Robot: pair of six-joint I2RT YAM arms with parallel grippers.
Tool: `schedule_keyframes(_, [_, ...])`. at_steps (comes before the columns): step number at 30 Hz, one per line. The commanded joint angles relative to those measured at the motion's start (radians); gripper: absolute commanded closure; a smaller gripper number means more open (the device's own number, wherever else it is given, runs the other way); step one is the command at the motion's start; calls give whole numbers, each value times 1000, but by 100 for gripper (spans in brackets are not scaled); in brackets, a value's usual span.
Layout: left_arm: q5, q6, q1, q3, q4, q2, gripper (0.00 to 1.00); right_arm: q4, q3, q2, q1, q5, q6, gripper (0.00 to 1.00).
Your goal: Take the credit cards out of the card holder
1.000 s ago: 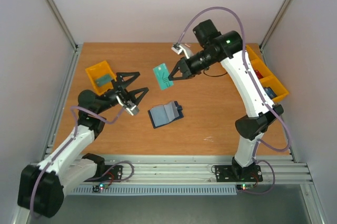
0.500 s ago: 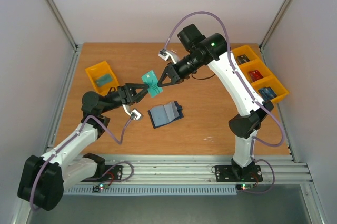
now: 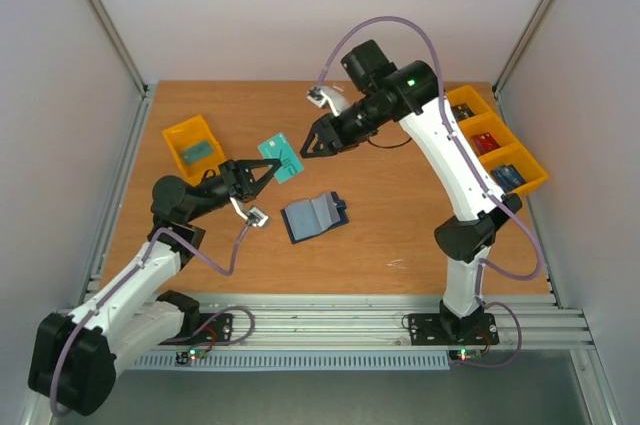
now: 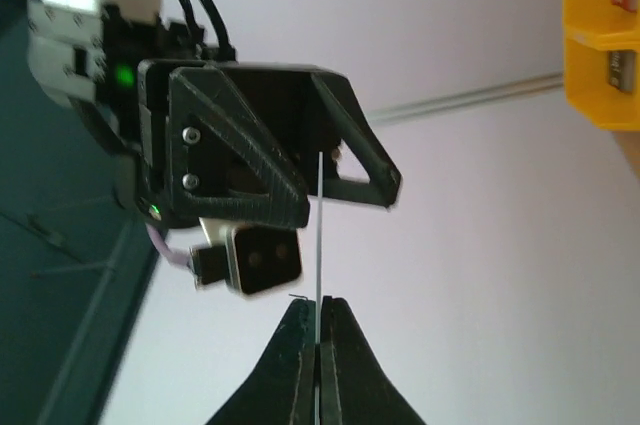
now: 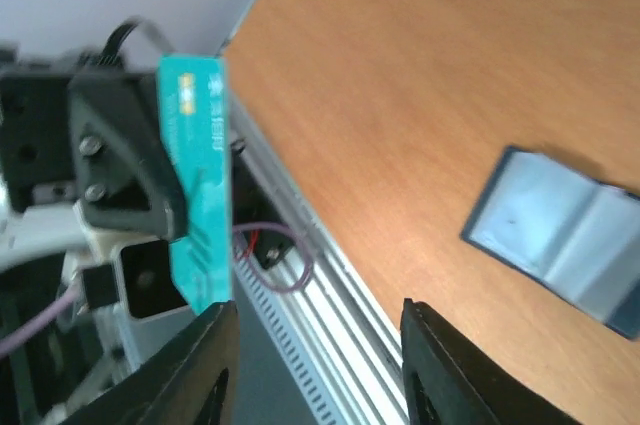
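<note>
A teal credit card [image 3: 280,157] hangs in the air above the table, left of centre. My left gripper [image 3: 262,171] is shut on its near end; in the left wrist view the card [image 4: 318,245] shows edge-on, pinched between the jaws [image 4: 318,307]. My right gripper [image 3: 310,145] is just right of the card with its jaws apart and nothing between them. In the right wrist view the card [image 5: 200,195] stands beside my right gripper's [image 5: 318,310] left finger. The navy card holder [image 3: 313,215] lies open on the table, also visible in the right wrist view [image 5: 570,230].
A yellow bin [image 3: 193,145] at the left holds a greenish card. A row of yellow bins [image 3: 495,145] along the right edge holds red and blue cards. Aluminium rails run along the table's near edge [image 3: 330,320].
My left gripper has closed on the teal card, which the right gripper brought leftward. The right gripper has opened and let go of the card.
</note>
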Motion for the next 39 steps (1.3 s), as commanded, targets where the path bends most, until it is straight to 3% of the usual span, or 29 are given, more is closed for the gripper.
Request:
schedule_keyframes(1, [-190,-26,-4,41,-402,-103,100,50,-2,-92,-55,252,26,48])
schedule_keyframes(3, [-315,-73,-6,116,-651,-128,100,86,-33,-136,-79,343,27,34])
schedule_keyframes(4, [-387,-115,-6,149,-745,-122,100,103,-59,-157,-91,382,28,15])
schedule_keyframes(5, [-465,-160,-5,184,-820,-104,100,122,-79,-175,-103,430,30,4])
schedule_keyframes(10, [-885,-439,5,352,-1121,67,100,227,-188,-244,-161,531,26,1])
schedule_keyframes(17, [-1020,-703,111,540,-1503,274,100,283,-238,-253,-241,554,-41,2])
schedule_keyframes(22, [-1029,-827,247,738,-1618,485,100,295,-264,-245,-296,512,-68,2])
schedule_keyframes(29, [-1092,-886,304,925,-1598,732,100,316,-281,-229,-344,494,-83,2])
schedule_keyframes(35, [-1121,-882,311,982,-1512,828,100,322,-296,-210,-363,481,-77,2])
schedule_keyframes(39, [-1144,-798,330,942,-1409,859,100,328,-293,-192,-369,467,-73,2])
